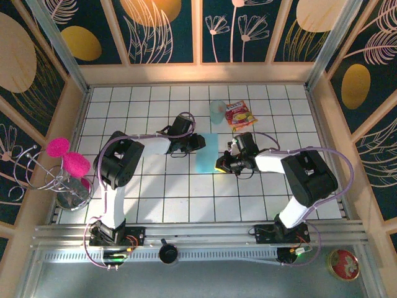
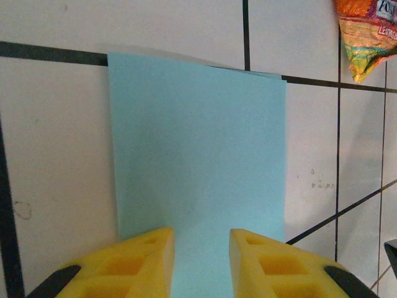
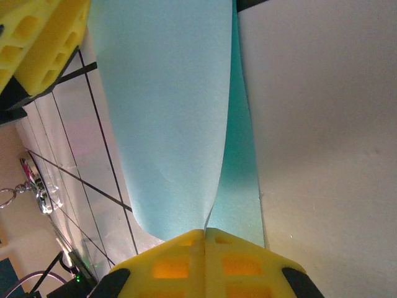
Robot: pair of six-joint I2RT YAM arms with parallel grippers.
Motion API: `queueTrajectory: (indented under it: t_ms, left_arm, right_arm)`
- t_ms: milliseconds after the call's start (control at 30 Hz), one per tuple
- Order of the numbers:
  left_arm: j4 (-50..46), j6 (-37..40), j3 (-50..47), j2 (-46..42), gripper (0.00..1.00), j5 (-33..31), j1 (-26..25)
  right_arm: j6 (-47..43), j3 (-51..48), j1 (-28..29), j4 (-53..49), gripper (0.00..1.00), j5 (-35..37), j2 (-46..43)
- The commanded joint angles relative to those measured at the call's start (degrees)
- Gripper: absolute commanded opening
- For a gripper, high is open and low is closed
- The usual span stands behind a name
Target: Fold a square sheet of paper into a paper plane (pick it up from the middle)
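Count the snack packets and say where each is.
1. The snack packet lies at the far side, just right of the pale blue cup; another may be hidden.

A floor of white square tiles with dark grout lines [image 1: 155, 192] is spread beneath and around the left gripper [image 1: 201, 143] and the right gripper [image 1: 219, 165]. Beyond both and to either side, dark navy wall panels printed with pale leaves, flowers and gold ovals [image 1: 164, 28] are framed by light wooden strips [image 1: 197, 73]. Nearer than the grippers, a grey metal rail [image 1: 198, 231] is laid across.
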Motion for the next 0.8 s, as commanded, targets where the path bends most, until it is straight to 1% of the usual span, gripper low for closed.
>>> queueTrajectory:
  t_ms: [0,233,533,767]
  left_arm:
    - [0.0,0.69,0.96,1.71,0.27,1.09,0.39]
    - [-2.16,0.69,0.55,2.49,0.24,-0.01,0.34]
    - [-1.73,0.51,-0.91,1.64,0.23,-0.16,0.39]
    - [-1.11,0.6,-0.09,-0.1,0.23,1.35,0.36]
  right_arm:
    - [-0.01,0.07,-0.13,-1.63,0.01,-1.13,-1.08]
    - [0.76,1.85,0.0,0.31,0.01,-2.25,-1.22]
    - [1.92,6.39,0.87,3.37,0.01,-4.08,1.22]
    - [1.57,10.24,1.88,2.09,0.01,-2.1,4.86]
